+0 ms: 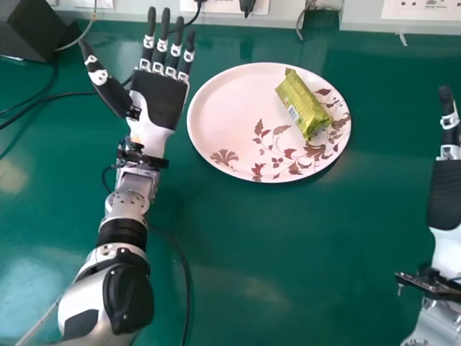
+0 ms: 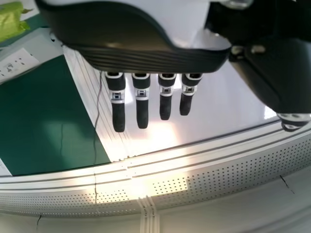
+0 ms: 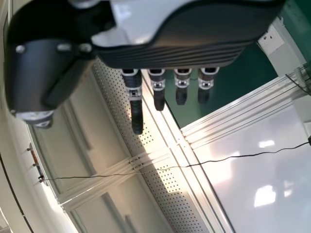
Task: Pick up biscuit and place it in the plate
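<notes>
A green biscuit packet lies on the right part of the pink-white plate, over its leaf pattern. To the plate's left is my left hand, palm up, fingers straight, apart from plate and packet. My right hand is at the right edge, well away from the plate, a finger extended. In the left wrist view the left hand has its fingers extended. The right hand in the right wrist view likewise has straight fingers and holds nothing.
The green table extends around the plate. A dark box stands at the back left, with black cables running toward my left hand. Another cable lies beside the left forearm. White socket panels line the back edge.
</notes>
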`<control>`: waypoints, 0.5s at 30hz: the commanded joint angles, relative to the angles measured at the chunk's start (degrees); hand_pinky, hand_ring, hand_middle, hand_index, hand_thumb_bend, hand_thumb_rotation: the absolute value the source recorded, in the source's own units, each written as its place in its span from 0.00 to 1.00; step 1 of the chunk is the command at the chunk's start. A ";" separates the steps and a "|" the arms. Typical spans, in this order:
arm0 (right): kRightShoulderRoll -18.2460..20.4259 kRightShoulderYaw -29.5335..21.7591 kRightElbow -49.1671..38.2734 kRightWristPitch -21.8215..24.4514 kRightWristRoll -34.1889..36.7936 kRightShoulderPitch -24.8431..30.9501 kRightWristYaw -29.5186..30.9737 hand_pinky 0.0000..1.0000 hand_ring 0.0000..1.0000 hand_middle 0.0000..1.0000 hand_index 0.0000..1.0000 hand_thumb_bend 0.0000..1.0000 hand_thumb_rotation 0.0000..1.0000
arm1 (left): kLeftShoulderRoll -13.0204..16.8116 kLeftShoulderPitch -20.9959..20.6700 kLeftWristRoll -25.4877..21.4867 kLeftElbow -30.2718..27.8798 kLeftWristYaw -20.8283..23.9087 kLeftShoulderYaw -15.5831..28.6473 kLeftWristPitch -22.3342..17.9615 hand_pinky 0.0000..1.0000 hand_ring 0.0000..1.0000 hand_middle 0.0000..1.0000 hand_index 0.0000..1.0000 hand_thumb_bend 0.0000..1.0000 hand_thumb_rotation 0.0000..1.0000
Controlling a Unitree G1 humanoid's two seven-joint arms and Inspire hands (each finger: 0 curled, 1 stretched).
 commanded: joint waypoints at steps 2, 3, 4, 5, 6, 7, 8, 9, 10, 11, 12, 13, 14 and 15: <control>0.54 -0.17 -1.26 -0.69 0.40 0.68 0.17 0.96 1.00 1.00 0.76 0.87 0.34 | -0.11 1.21 -0.05 -0.56 0.21 -0.79 0.01 0.79 0.88 0.96 0.98 0.93 0.41; 0.51 -0.26 -1.17 -0.66 0.43 0.57 0.23 0.95 0.99 1.00 0.76 0.89 0.32 | -0.12 1.21 -0.25 -0.53 0.65 -0.83 0.61 0.79 0.88 0.97 0.98 0.93 0.41; 0.53 -0.30 -1.10 -0.64 0.32 0.46 0.18 0.94 0.98 1.00 0.76 0.91 0.30 | -0.08 1.18 -0.41 -0.31 0.87 -0.81 1.12 0.79 0.88 0.97 0.99 0.94 0.41; 0.51 -0.40 -1.01 -0.59 0.19 0.29 0.04 0.92 0.98 1.00 0.77 0.93 0.27 | -0.09 1.05 -0.49 0.02 0.91 -0.76 1.37 0.78 0.88 0.97 0.99 0.94 0.41; 0.42 -0.53 -0.89 -0.49 0.21 0.12 -0.05 0.91 0.98 1.00 0.78 0.94 0.25 | -0.14 0.82 -0.43 0.55 0.67 -0.73 1.21 0.78 0.88 0.97 0.99 0.94 0.42; 0.21 -0.74 -0.74 -0.32 0.32 -0.14 -0.12 0.89 0.97 1.00 0.79 0.94 0.25 | -0.24 0.52 -0.28 1.11 0.41 -0.74 0.81 0.78 0.88 0.96 0.99 0.94 0.42; 0.03 -0.88 -0.72 -0.24 0.31 -0.29 -0.16 0.88 0.97 1.00 0.81 0.94 0.24 | -0.39 0.38 0.05 1.30 0.43 -0.89 0.18 0.78 0.88 0.96 0.99 0.94 0.42; -0.23 -1.15 -0.62 -0.16 0.23 -0.54 -0.24 0.87 0.96 1.00 0.82 0.94 0.25 | -0.56 0.16 0.23 1.53 0.46 -0.99 -0.30 0.79 0.88 0.97 0.99 0.94 0.42; -0.41 -1.32 -0.64 -0.06 0.19 -0.74 -0.30 0.87 0.96 1.00 0.83 0.94 0.25 | -0.69 -0.03 0.29 1.71 0.50 -1.04 -0.68 0.80 0.89 0.97 0.99 0.93 0.42; -0.52 -1.45 -0.72 0.10 0.19 -0.92 -0.40 0.86 0.95 1.00 0.85 0.94 0.26 | -0.73 -0.23 0.31 1.99 0.40 -1.06 -1.05 0.81 0.89 0.97 0.99 0.93 0.42; -0.69 -1.54 -0.70 0.24 0.40 -1.12 -0.25 0.86 0.95 1.00 0.85 0.94 0.27 | -0.67 -0.44 0.20 2.41 0.12 -1.00 -1.19 0.82 0.89 0.98 0.99 0.93 0.42; -0.86 -1.66 -0.56 0.32 0.60 -1.31 -0.07 0.85 0.95 1.00 0.86 0.94 0.27 | -0.60 -0.60 0.14 2.81 -0.06 -0.96 -1.37 0.83 0.90 0.98 0.99 0.93 0.41; -0.98 -1.70 -0.57 0.46 0.79 -1.34 0.10 0.85 0.95 1.00 0.87 0.94 0.27 | -0.43 -0.69 0.09 3.18 -0.29 -0.88 -1.54 0.83 0.90 0.98 0.99 0.93 0.41; -1.12 -1.75 -0.60 0.65 1.00 -1.33 0.22 0.84 0.94 1.00 0.88 0.94 0.27 | -0.28 -0.79 0.00 3.60 -0.50 -0.76 -1.65 0.84 0.90 0.98 0.99 0.93 0.40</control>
